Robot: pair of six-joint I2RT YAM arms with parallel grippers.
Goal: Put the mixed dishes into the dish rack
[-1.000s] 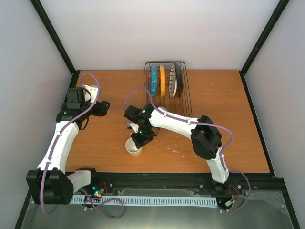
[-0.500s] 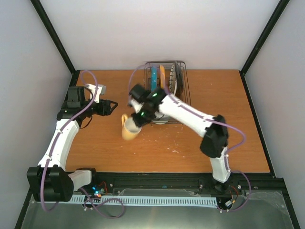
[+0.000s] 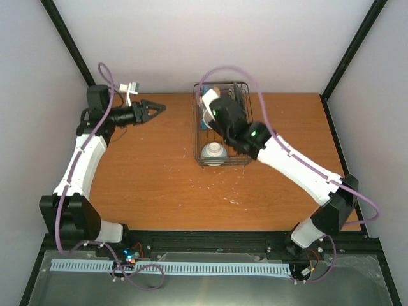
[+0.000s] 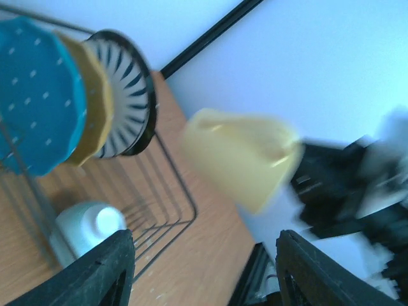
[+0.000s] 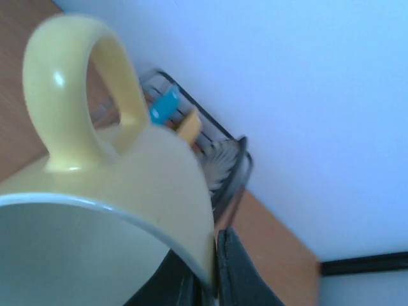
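Grips the cream-yellow mug [image 5: 115,191] by the rim with the right gripper [image 5: 215,280], jaws shut on its wall. Holds it in the air above the far end of the dish rack [image 3: 197,137] (tilted, near the standing plates). In the rack: teal dotted plate [image 4: 35,108], yellow-orange plate [image 4: 95,102] and striped plate [image 4: 127,95] upright side by side, mint-green bowl [image 3: 214,152] bottom up on the grid floor. Carries nothing in the left gripper [image 3: 150,109], jaws apart, above the table [image 3: 146,172], well left of the rack.

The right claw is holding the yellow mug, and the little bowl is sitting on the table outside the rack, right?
Not quite. The little bowl sits inside the dish rack, at its near end; the top view shows it. The right claw does hold the yellow mug.
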